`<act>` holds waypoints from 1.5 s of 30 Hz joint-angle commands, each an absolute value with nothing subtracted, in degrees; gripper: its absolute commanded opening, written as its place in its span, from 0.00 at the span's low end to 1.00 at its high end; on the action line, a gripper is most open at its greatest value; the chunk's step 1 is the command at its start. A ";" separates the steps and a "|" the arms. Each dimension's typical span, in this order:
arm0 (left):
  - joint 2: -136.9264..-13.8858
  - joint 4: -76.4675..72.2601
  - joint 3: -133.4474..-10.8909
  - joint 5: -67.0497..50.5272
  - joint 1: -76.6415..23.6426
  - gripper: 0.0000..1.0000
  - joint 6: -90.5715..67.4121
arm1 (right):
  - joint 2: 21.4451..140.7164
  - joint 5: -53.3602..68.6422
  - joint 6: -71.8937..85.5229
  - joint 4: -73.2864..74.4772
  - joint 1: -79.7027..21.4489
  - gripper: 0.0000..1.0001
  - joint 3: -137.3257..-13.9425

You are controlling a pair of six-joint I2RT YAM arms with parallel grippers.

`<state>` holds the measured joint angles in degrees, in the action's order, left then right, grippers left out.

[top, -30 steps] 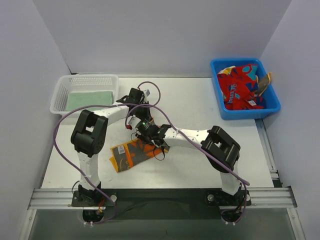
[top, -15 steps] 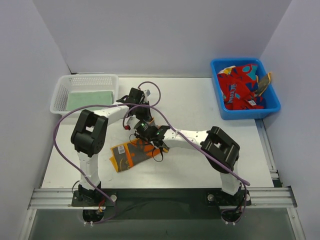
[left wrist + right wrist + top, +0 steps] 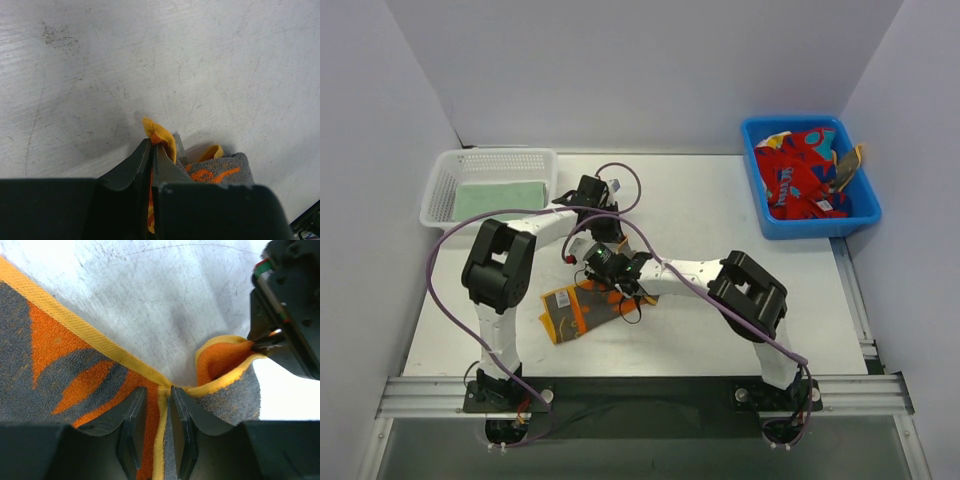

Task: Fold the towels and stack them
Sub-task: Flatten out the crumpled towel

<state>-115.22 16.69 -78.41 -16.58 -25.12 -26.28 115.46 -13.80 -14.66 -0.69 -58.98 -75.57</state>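
L claw tight on orange towel [image 3: 570, 312] edge, R claw still closing on it; scuffed white table [image 3: 720, 210], plain grey walls [image 3: 650, 70].

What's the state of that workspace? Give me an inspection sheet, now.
Surface: white table, scuffed.
Job's things: orange towel on the table, one corner bunched up; green towel flat in the basket; red towels heaped in the bin.
Clutter: nothing seen beyond basket and bin.
Hands: left hand shut on the orange towel's corner; right hand still closing on its yellow hem close by.
Cables: purple cables loop along both arms.
Surroundings: plain walls on three sides.
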 commanded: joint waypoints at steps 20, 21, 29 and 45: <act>-114.17 17.75 -81.04 -16.08 -24.70 0.00 -24.34 | 105.56 -17.32 -11.35 1.93 -54.50 0.04 -72.07; -114.17 17.67 -81.04 -16.08 -24.70 0.00 -24.26 | 105.12 -16.53 -10.90 1.93 -53.62 0.05 -71.90; -114.26 17.75 -80.86 -16.35 -24.70 0.00 -24.35 | 106.52 -14.42 -8.35 1.50 -51.68 0.06 -70.75; -114.35 17.67 -80.86 -16.26 -24.70 0.00 -24.43 | 108.19 -10.98 -5.89 2.37 -52.38 0.13 -68.29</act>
